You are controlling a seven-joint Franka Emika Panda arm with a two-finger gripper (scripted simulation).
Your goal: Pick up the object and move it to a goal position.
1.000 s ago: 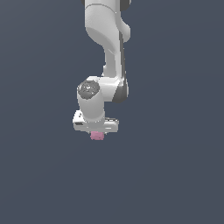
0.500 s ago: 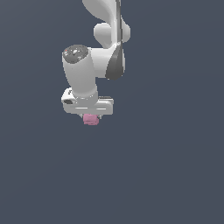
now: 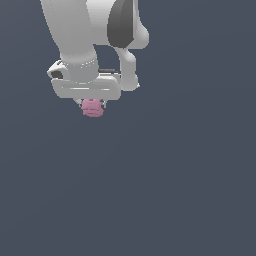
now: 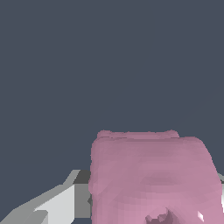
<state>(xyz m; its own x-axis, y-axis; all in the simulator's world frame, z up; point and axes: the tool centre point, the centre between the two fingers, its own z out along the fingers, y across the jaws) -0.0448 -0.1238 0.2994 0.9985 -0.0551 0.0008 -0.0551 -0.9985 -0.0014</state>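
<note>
In the last second my arm came nearer the camera and moved toward 10 o'clock in the exterior view. The tool (image 3: 92, 103) stays clamped on the object (image 3: 92, 108), which hangs below it. I judge the carrying is underway.

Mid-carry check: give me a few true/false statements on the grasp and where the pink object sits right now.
1. The pink lumpy object sits in the gripper. True.
2. The object is wider than the white gripper body. False: it is narrower.
3. The object is blue. False: it is pink.
4. In the wrist view the object fills a large part of the picture. True.
5. The object hangs below the gripper body in the exterior view. True.
</note>
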